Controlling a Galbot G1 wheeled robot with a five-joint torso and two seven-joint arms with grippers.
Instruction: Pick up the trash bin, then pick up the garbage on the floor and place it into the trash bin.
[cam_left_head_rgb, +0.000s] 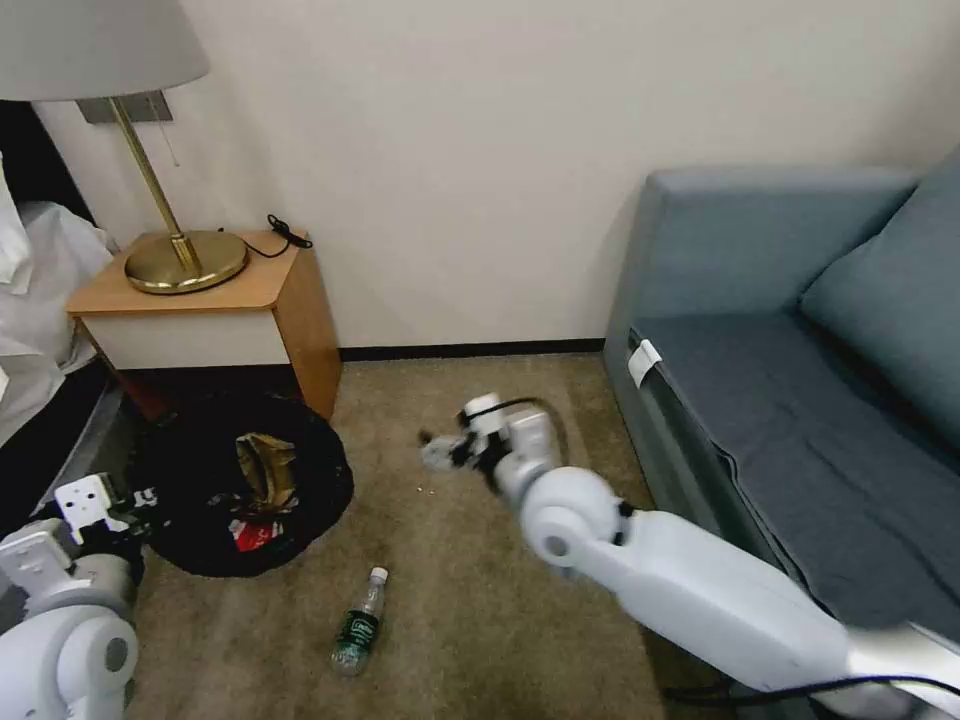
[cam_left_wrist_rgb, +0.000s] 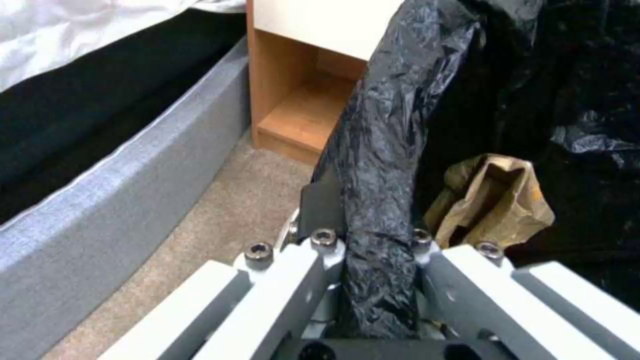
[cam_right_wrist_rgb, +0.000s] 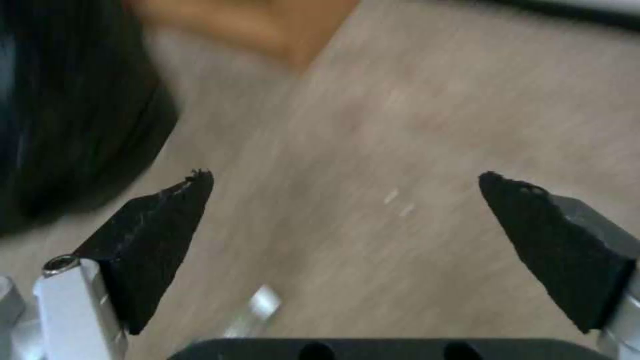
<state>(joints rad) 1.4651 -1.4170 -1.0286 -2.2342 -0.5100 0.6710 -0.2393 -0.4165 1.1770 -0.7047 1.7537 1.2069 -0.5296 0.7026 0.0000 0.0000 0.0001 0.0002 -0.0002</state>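
Observation:
The trash bin (cam_left_head_rgb: 190, 470), lined with a wrinkly black bag, sits tilted by the nightstand. My left gripper (cam_left_head_rgb: 148, 498) is shut on its rim, and the left wrist view shows the bag-covered rim (cam_left_wrist_rgb: 380, 165) pinched in the left gripper (cam_left_wrist_rgb: 377, 280). A brown-gold wrapper (cam_left_head_rgb: 266, 466) (cam_left_wrist_rgb: 497, 200) and a red-and-white packet (cam_left_head_rgb: 255, 535) lie inside the bin. On the carpet in front of the bin lies a clear green-labelled bottle (cam_left_head_rgb: 359, 622). My right gripper (cam_left_head_rgb: 432, 450) (cam_right_wrist_rgb: 345, 176) hangs open above bare carpet to the right of the bin, holding nothing. Its pads (cam_right_wrist_rgb: 153, 235) stand wide apart.
A wooden nightstand (cam_left_head_rgb: 300, 310) with a brass lamp (cam_left_head_rgb: 185, 262) stands behind the bin. A bed (cam_left_head_rgb: 40, 330) with a grey frame (cam_left_wrist_rgb: 120, 200) is on the left. A blue-grey sofa (cam_left_head_rgb: 800, 400) lines the right. Open carpet (cam_left_head_rgb: 470, 620) lies between.

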